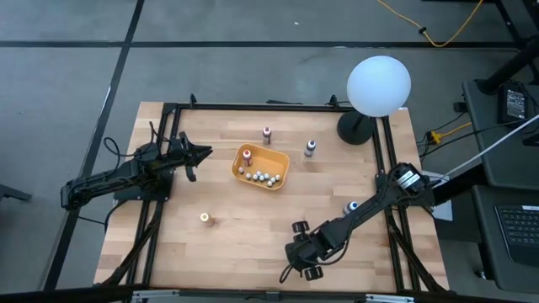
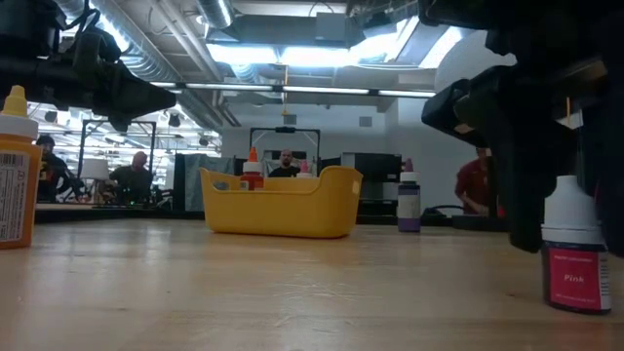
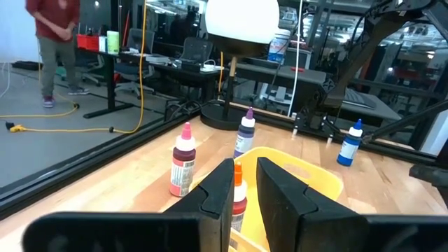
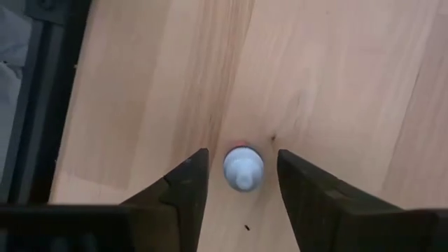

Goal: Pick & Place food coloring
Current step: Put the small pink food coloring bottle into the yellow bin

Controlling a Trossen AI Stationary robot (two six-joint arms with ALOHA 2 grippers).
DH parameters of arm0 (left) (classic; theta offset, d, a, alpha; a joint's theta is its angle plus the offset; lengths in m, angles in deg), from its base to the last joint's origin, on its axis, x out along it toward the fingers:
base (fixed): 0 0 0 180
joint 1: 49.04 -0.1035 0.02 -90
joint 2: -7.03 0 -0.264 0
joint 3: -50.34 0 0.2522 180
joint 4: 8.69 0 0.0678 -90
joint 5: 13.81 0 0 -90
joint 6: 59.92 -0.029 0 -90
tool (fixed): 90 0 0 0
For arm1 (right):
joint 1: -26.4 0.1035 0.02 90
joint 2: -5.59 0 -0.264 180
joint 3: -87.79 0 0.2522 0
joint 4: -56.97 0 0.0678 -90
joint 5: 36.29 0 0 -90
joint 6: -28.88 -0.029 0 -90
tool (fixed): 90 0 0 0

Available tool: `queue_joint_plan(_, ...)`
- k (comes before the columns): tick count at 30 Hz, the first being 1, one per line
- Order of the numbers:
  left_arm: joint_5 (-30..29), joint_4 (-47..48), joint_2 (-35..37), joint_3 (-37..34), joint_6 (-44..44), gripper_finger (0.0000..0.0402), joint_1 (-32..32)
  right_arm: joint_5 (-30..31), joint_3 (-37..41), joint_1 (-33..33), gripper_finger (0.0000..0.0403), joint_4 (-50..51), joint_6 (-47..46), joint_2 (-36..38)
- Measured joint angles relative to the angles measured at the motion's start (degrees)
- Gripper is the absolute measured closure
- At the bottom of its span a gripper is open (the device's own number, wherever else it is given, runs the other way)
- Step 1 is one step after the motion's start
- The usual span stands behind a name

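Observation:
An orange tray (image 1: 278,162) stands mid-table with a red-topped dropper bottle (image 1: 247,154) upright in it and several small bottles standing on its floor. On the table stand a maroon bottle (image 1: 267,133), a purple bottle (image 1: 310,148), a blue bottle (image 1: 351,206) and an orange bottle (image 1: 205,218). My right gripper (image 4: 238,183) is open near the table's front edge and points down, one finger on each side of a white-capped bottle (image 4: 243,168) labelled Pink (image 2: 575,255), with a gap on both sides. My left gripper (image 3: 245,192) hovers left of the tray, narrowly open and empty.
A white globe lamp (image 1: 379,84) stands on a dark base (image 1: 357,128) at the far right corner. A black frame (image 1: 278,107) runs along the table's far edge and down its sides. People show in the room behind the table.

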Motion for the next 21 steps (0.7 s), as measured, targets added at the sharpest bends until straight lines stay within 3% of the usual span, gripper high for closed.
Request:
queue_joint_plan(5, 0.0, -0.1, 0.0, 0.0, 0.0, 0.0341, 0.0, 0.0, 0.0, 0.0, 0.0259, 0.1, -0.1, 0.0)
queue_joint_plan(13, 0.0, -0.1, 0.0, 0.0, 0.0, 0.0344, 0.0, -0.3, 0.0, 0.0, 0.0333, 0.0, -0.7, 0.0)
queue_joint_plan(21, 0.0, -0.1, 0.0, 0.0, 0.0, 0.0341, 0.0, -2.3, -0.2, -0.4, 0.0328, 0.5, -1.5, 1.0)
